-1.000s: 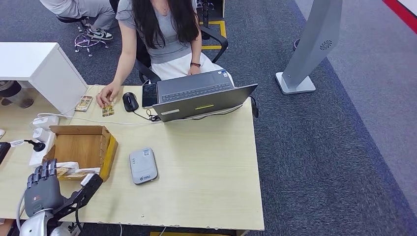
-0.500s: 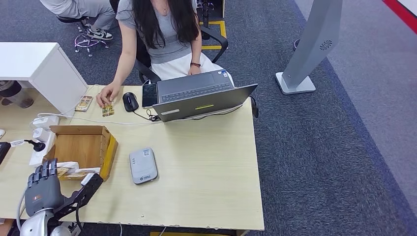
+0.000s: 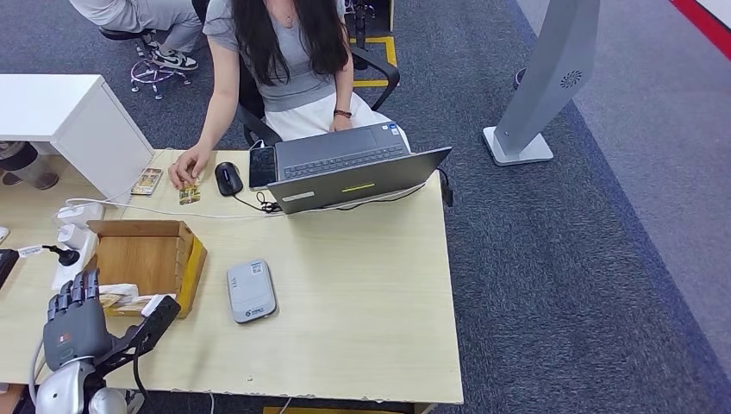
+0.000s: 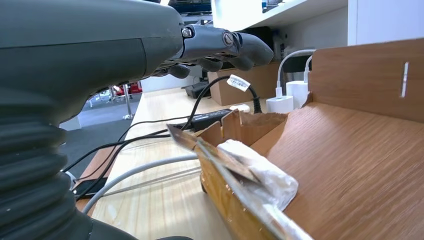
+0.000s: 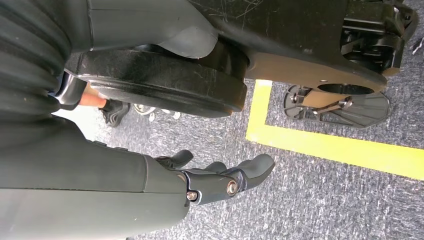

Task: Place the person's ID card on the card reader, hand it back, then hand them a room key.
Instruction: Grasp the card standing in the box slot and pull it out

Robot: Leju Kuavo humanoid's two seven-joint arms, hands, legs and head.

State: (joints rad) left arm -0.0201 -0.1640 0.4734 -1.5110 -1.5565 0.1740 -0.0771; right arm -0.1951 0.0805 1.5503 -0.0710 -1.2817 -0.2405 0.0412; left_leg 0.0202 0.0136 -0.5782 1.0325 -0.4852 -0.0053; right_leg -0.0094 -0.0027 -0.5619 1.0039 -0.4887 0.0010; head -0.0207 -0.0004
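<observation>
Hovering at the near left corner of the desk (image 3: 362,285), my left hand (image 3: 73,323) holds nothing; its fingers (image 4: 225,45) are extended and slightly apart, thumb out toward the wooden box (image 3: 146,254); the left wrist view shows the box wall close beside the hand, with a crumpled white wrapper (image 4: 260,170) at its near edge, plugs and cables beyond. My right hand (image 5: 220,180) hangs low over grey carpet near a yellow floor line (image 5: 340,147); its fingers are loosely curled but apart, and empty. Card reader (image 3: 251,291), grey with rounded corners, lies flat on the desk just right of the box, nothing on it. ID card (image 3: 189,193) lies at the far left edge of the desk, under the fingertips of the person's hand (image 3: 184,169); a second card (image 3: 146,180) lies just left of it, untouched. Seated person faces the far edge; mouse (image 3: 228,178), phone (image 3: 262,166) and open laptop (image 3: 353,168) stand along that edge, right of the cards. Power strip (image 3: 73,250) with cables sits left of the box.
</observation>
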